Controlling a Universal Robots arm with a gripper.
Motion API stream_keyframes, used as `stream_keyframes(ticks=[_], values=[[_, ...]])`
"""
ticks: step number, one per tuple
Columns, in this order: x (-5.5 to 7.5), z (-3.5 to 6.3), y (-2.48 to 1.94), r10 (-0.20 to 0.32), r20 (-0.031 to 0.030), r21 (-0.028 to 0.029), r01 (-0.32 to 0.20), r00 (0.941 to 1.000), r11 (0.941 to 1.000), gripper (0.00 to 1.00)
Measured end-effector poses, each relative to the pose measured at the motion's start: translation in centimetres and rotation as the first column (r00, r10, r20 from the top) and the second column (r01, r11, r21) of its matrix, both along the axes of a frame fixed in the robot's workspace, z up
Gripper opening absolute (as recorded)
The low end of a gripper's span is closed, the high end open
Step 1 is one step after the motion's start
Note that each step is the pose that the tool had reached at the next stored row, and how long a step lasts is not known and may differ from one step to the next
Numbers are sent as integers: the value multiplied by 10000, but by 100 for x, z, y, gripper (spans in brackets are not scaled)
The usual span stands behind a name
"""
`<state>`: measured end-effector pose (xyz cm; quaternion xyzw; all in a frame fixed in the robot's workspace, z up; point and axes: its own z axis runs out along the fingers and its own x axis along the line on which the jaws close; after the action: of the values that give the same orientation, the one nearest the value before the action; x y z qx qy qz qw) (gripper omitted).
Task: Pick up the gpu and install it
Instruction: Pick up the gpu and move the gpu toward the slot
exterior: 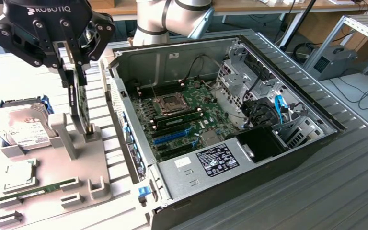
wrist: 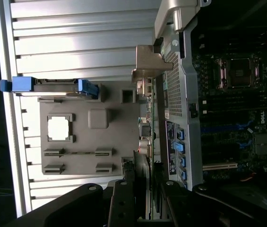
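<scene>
Exterior view's left: hard drive [exterior: 19, 128] stands in the grey tray [exterior: 56, 175]. Just beside it, the pincer [exterior: 74, 79] is clamped on the top edge of the gpu [exterior: 78, 108], card upright, lower edge at its tray slot. Right: open computer case [exterior: 235, 120] on the bench [exterior: 337, 191].

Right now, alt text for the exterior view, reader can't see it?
The gripper has its fingers closed on the gpu, held on edge at its stand on the grey parts tray, at the exterior view's left. Beside it lies an open computer case, motherboard exposed; a hard drive and memory stick sit in the tray.
</scene>
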<state>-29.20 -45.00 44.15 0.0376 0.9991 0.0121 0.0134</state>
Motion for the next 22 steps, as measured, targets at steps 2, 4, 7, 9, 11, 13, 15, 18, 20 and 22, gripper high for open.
stream_keyframes(ticks=[2, 4, 7, 9, 11, 13, 15, 18, 20, 22], values=[[4, -2, 0, -1, 0, -3, 1, 10000, 10000, 26], [7, -4, 0, -1, 0, -7, 1, 10000, 10000, 26], [13, -5, 0, -1, 0, -9, 1, 10000, 10000, 26], [15, -7, 0, -1, 0, -9, 1, 10000, 10000, 26], [16, -8, 0, -1, -1, -12, 1, 10000, 10000, 26], [16, -8, 0, -1, 0, -15, 1, 10000, 10000, 26], [28, -14, 0, -1, 0, -15, 1, 10000, 10000, 26], [41, -23, 0, -1, -1, -16, 1, 10000, 10000, 26], [44, -24, 0, -1, 0, -16, 1, 10000, 10000, 26], [46, -26, 0, -1, 0, -16, 1, 10000, 10000, 26]])
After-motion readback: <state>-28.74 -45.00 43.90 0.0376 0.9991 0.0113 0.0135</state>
